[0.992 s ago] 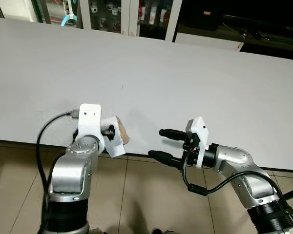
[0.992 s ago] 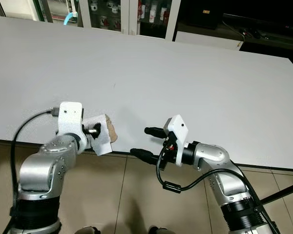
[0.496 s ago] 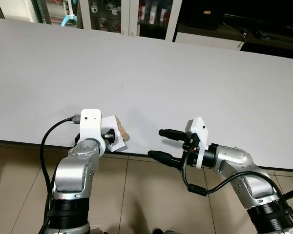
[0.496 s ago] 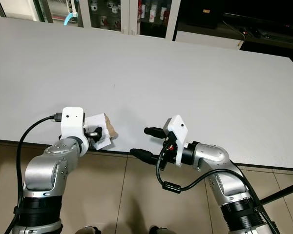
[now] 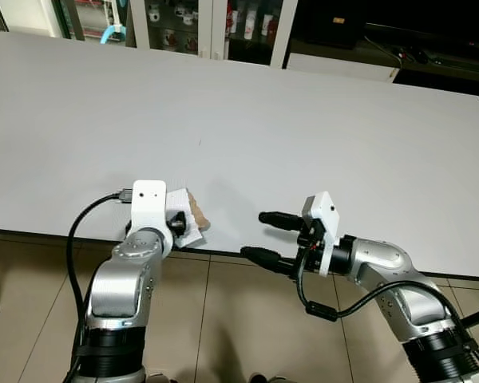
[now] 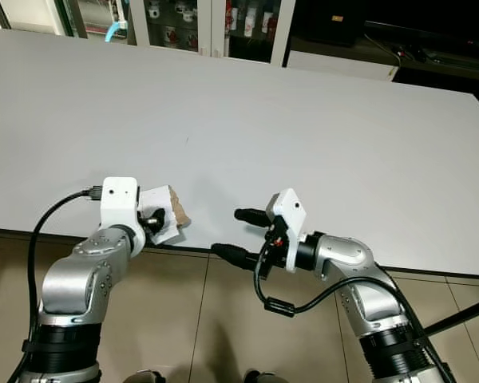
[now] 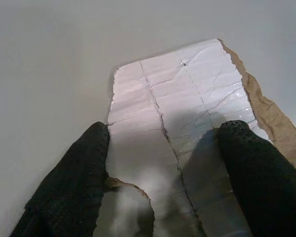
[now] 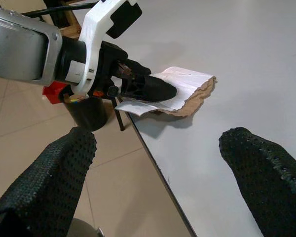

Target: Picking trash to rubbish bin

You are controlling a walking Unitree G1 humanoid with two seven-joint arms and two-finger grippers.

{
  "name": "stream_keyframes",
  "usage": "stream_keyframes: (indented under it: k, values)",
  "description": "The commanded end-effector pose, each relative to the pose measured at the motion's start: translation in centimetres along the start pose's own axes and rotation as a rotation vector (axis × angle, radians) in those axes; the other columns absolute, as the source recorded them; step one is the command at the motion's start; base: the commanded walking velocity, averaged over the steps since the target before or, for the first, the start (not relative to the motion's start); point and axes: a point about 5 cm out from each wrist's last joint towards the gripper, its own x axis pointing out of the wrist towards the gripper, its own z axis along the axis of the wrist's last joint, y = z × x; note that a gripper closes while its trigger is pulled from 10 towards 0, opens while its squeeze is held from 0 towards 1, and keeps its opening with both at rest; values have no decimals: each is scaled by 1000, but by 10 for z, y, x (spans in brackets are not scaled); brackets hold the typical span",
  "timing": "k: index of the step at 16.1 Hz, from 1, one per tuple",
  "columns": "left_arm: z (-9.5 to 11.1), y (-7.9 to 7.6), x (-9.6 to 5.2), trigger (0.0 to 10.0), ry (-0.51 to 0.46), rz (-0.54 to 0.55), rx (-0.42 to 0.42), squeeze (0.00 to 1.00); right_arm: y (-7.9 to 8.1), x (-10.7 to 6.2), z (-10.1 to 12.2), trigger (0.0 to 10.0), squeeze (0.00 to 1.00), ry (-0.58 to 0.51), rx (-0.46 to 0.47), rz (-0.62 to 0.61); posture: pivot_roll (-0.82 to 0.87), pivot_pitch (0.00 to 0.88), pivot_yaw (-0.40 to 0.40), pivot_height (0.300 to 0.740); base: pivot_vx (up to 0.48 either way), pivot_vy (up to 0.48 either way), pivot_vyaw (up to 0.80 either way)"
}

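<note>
My left gripper [image 7: 163, 163] has its bumpy black fingers [image 7: 74, 182] spread on a torn scrap of card [image 7: 182, 113]. The card is white, creased, with ragged brown edges, lying at the near edge of the smooth white table [image 5: 303, 128]. My right gripper [image 5: 263, 236] is wide open, holding nothing.

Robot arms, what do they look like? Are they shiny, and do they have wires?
Both arms are shiny silver tubes with black joints. Each wrist carries a white plastic camera bracket, and a black cable loops beside each arm. The left gripper and right gripper each have two long black fingers with a bumpy, dotted rubber skin. A bit of red shows at the right wrist.
</note>
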Motion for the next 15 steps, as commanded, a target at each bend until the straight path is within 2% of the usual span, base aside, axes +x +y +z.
stream_keyframes:
  k: [1, 12, 15]
  values:
    - [-19, -5, 3, 0, 96, -22, 9, 0, 3, -1, 2, 10000, 0, 1, -17, 19, -28, 93, -90, 740, 0, 0, 0]
    - [-16, -6, 4, 0, 80, -29, 5, 0, 3, 0, 2, 10000, 0, 4, -16, 19, -29, 93, -89, 740, 0, 0, 0]
    - [-11, -7, 4, 0, 37, -22, 7, 0, 4, 1, 0, 10000, 0, 11, -17, 22, -29, 92, -88, 740, 0, 0, 0]
